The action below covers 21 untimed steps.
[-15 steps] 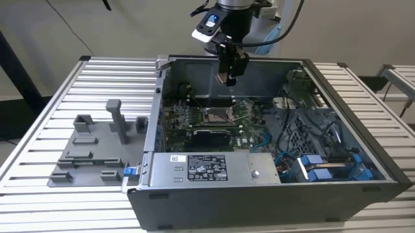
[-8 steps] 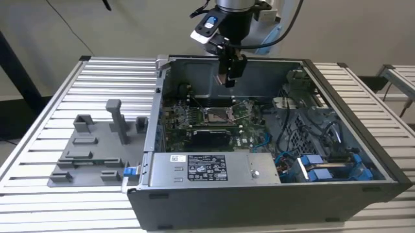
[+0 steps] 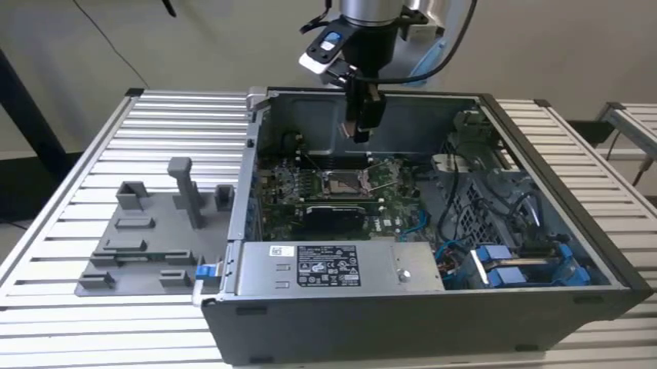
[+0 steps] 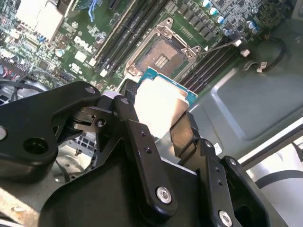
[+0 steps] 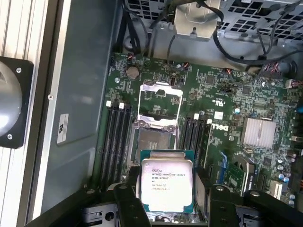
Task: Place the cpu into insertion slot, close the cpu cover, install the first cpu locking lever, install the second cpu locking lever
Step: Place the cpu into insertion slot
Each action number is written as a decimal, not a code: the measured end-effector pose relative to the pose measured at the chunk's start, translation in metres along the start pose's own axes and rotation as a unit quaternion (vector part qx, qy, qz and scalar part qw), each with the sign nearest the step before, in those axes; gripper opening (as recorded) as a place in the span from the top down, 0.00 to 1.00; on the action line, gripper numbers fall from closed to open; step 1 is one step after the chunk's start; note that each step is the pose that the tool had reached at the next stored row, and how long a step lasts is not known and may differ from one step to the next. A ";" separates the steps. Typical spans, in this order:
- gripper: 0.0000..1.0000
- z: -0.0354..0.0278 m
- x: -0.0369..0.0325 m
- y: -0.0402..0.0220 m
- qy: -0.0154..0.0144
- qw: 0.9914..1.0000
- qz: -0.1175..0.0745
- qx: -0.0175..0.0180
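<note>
Gripper held cpu pinched by its edges, above insertion slot; slot lay at six o'clock of it in exterior view. Risk judged: a tilted or off-centre descent could bend socket pins.

In the exterior view, looking down at a slant from well back, over the bench into the open case. In both wrist views, close above the board, peering past the claw and cpu. Shared by all three: the slot.
</note>
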State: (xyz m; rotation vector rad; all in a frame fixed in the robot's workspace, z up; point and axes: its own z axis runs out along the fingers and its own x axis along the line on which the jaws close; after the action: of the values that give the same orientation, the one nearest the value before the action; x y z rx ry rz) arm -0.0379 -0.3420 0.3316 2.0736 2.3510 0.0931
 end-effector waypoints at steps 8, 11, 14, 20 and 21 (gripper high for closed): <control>0.45 0.0105 0.0031 0.0000 0.000 1.000 0.021 -0.001; 0.45 0.0137 0.0037 -0.0001 0.001 1.000 0.029 -0.001; 0.45 0.0167 0.0043 -0.0002 0.002 0.999 0.037 -0.001; 0.45 0.0229 0.0057 -0.0003 0.005 0.999 0.053 -0.002; 0.45 0.0238 0.0060 -0.0003 0.006 0.998 0.055 -0.002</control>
State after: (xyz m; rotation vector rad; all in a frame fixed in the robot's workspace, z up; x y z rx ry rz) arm -0.0379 -0.3351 0.3080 2.2051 2.2396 0.1117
